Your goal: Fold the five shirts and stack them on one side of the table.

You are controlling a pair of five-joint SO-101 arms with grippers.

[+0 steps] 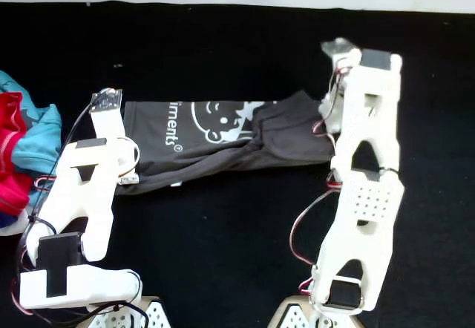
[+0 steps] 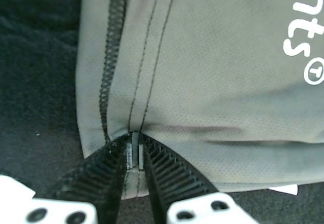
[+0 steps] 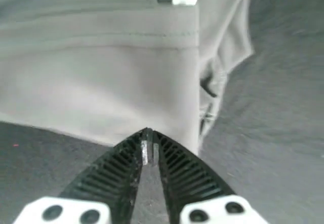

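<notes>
The dark shirt (image 1: pixel 223 139), soft and floppy, lies on the bench (image 1: pixel 223 254) beside the heap of bright shirts (image 1: pixel 22 150), my left hand (image 2: pixel 135 155) pinched shut on the hem nearest that heap, my right hand (image 3: pixel 148 150) shut but empty above the farthest edge, seams likely gripping best

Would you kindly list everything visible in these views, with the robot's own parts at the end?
dark shirt: one, dark grey with white print, stretched across the middle of the table.
pile of shirts: one heap, red, teal and blue, at the table's edge beside the left arm; how many it holds cannot be told.
table: one, black surface.
left arm: one, white, at the dark shirt's printed end.
right arm: one, white, at the other end.
left gripper: one, black, shut on the dark shirt's hem.
right gripper: one, black, shut but empty above the dark shirt's edge.
</notes>
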